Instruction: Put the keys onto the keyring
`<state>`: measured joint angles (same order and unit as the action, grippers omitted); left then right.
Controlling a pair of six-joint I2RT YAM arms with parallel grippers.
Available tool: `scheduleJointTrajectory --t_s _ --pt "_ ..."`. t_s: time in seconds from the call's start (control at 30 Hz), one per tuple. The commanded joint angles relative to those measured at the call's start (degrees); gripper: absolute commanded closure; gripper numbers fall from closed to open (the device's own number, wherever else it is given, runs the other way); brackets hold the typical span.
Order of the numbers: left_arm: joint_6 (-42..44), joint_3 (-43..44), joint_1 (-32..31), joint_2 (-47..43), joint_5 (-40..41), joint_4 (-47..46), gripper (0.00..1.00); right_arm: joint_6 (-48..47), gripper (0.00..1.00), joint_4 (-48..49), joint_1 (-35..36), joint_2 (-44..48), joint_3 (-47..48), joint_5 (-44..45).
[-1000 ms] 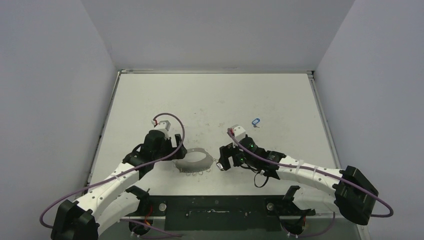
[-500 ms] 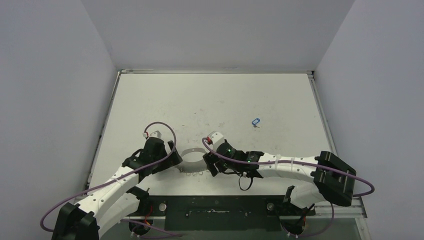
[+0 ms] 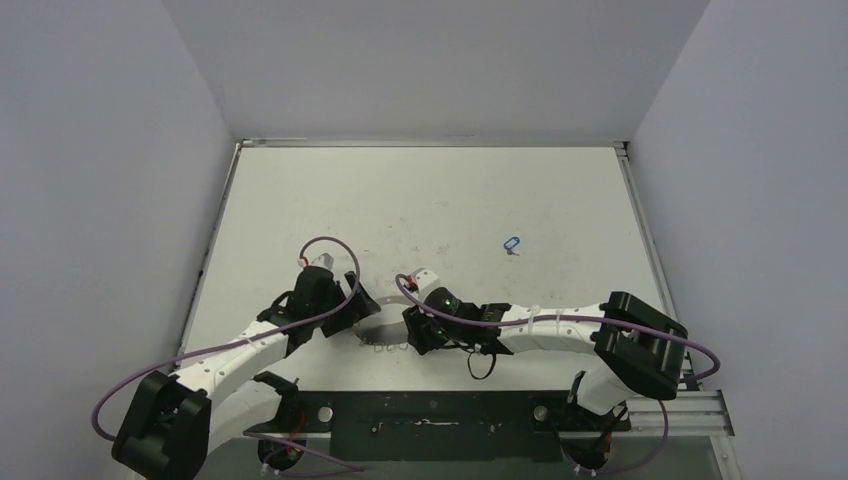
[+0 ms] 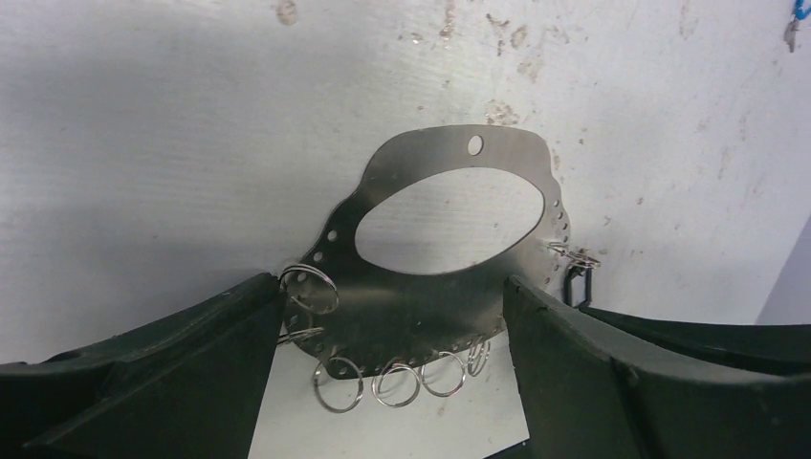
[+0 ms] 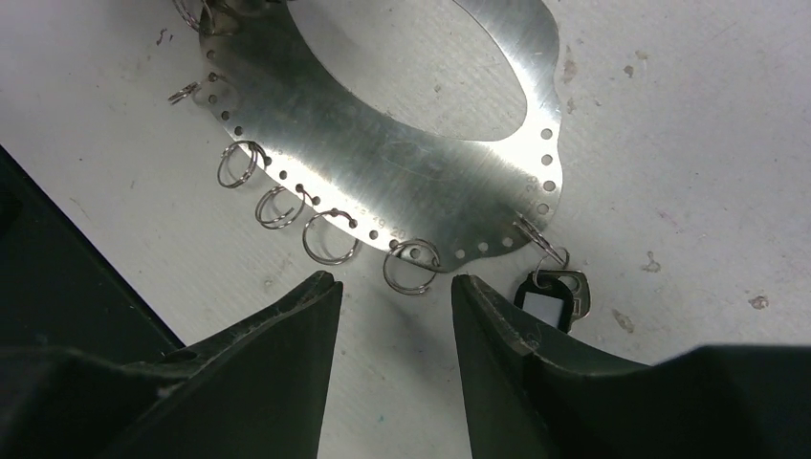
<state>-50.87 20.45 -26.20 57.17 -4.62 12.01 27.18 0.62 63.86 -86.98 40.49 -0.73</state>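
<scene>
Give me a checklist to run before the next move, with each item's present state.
1. Dark key hangs from a rim loop of the keyring: ok.
2. Blue key on the keyring: not ok; it lies alone on the table, well apart from it.
3. Right gripper empty for the pickup: ok; jaws part open, nothing between them.
4. Left gripper pinning the keyring: cannot tell; its jaws stand wide, straddling the near edge.
5. Empty wire loops free on the rim: ok, several.
</scene>
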Motion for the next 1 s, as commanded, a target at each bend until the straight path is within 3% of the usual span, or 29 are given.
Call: scheduleJointTrajectory --t_s 0.0,0.37,0.7,0.83,0.97 --pt "-1.0 0.3 0.0 4.4 -3.6 -3.9 0.17 1.8 0.53 3.9 0.5 1.3 1.1 -1.2" --pt "-0.6 0.9 -0.2 3.8 -2.5 -3.2 0.24 1.4 0.59 1.3 2.2 -0.5 3.5 0.4" --pt "1.9 2.8 -0.3 -3.4 5.7 8.1 0.26 3.7 0.58 1.7 2.3 0.3 3.0 0.2" --pt "2.9 2.6 -0.4 -7.5 6.1 9.6 0.27 5.6 0.58 5.5 0.0 0.9 1.2 -3.8" --pt "5.2 2.2 -0.9 -9.0 1.1 6.2 0.26 8.5 0.58 11.2 -4.5 2.3 -1.8 -9.7"
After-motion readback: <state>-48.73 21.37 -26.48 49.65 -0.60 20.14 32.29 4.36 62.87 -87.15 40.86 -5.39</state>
